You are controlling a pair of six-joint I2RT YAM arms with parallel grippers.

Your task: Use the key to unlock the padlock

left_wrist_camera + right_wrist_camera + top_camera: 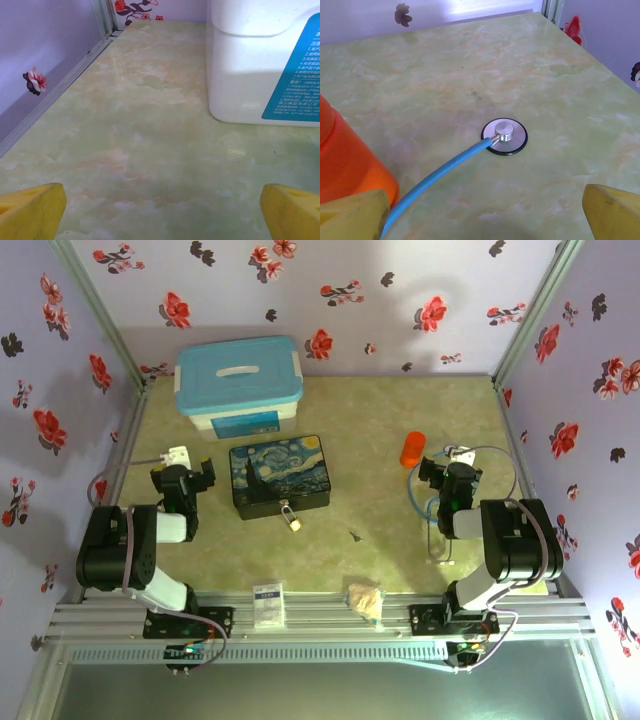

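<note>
The padlock lies on the table against the front edge of a dark painted box, its silver shackle towards the box. The key is a dark sliver on the bare table, to the right of the padlock. My left gripper rests left of the box, open, with its yellow fingertips wide apart over bare table. My right gripper sits far right, beside the orange cylinder. It is open too, with nothing between its fingertips.
A white container with a blue lid stands at the back left, close ahead of my left gripper. A silver stethoscope head on a blue tube lies before my right gripper. A white card and a crumpled wrapper lie at the front edge.
</note>
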